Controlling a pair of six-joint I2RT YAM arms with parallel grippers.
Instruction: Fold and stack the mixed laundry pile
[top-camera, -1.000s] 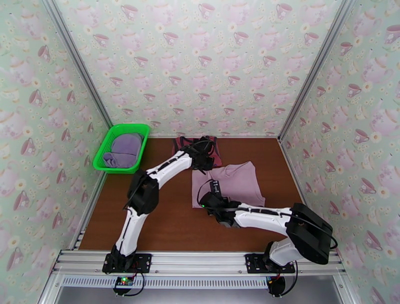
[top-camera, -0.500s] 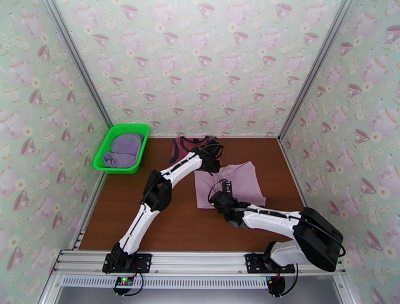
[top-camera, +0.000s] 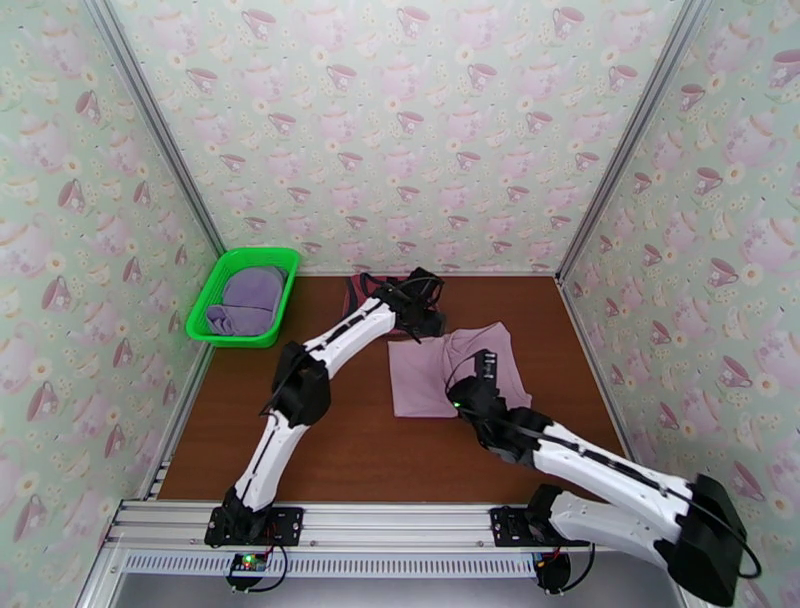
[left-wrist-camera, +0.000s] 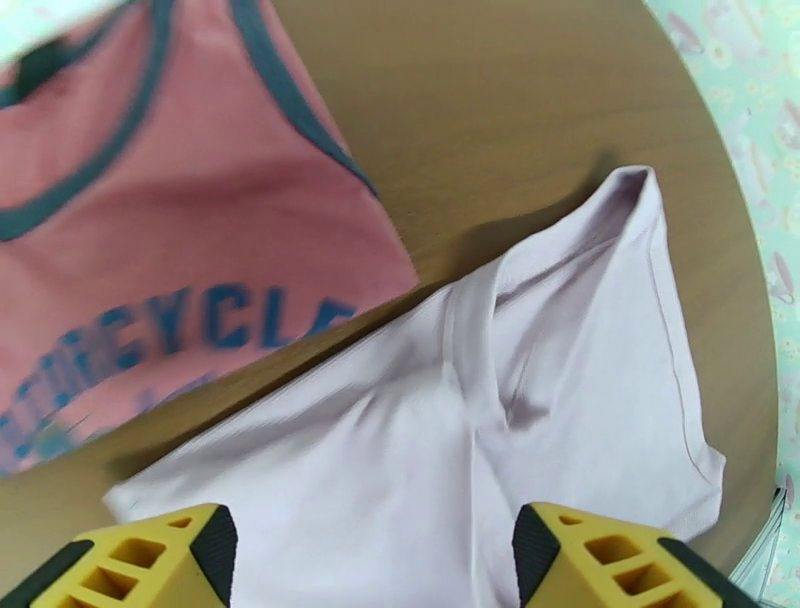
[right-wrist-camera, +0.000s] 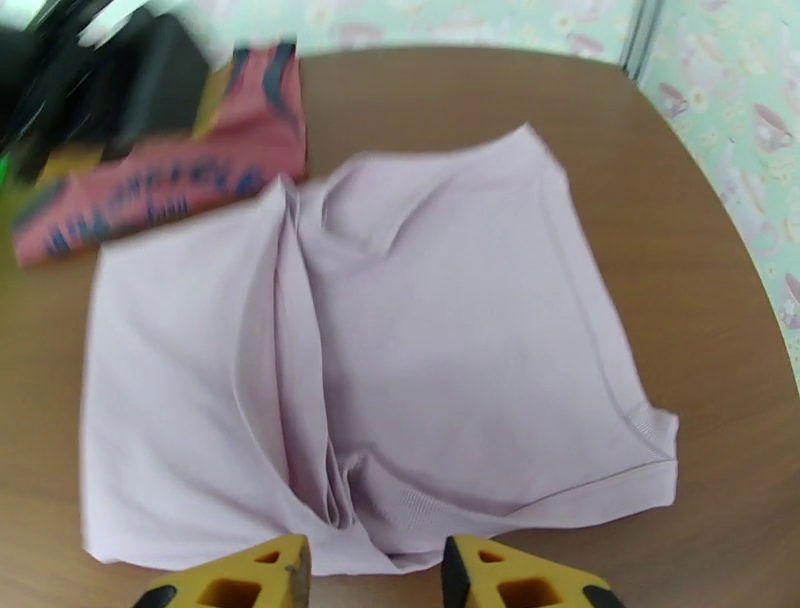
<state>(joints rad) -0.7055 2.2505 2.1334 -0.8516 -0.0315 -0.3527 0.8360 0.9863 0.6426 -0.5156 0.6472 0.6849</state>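
Lilac shirt (top-camera: 420, 380) is lying mostly flat on the brown bench (top-camera: 330, 450), centre of the top view and slightly right, with a bunched fold running down its middle. Dusty-red tank top (left-wrist-camera: 180, 230), with dark trim and a blue chest print, is sitting just above it in that view, at the back edge of the bench. Its corner looks to be touching the shirt's upper left edge.

Left pincer (left-wrist-camera: 370, 555) is hanging over the shirt's upper edge, beside the tank top, with its yellow fingers spread wide and gripping nothing.

Right pincer (right-wrist-camera: 375, 572) is hanging over the shirt's right half in the top view. In its wrist view the fingers are standing apart at the bottom of the frame, and the end of the bunched fold is lying right at the gap, not pinched.

Green mesh basket (top-camera: 232, 340) is sitting at the left of the top view, against the wall, well apart from the shirt, and is holding a lavender garment (top-camera: 250, 298).
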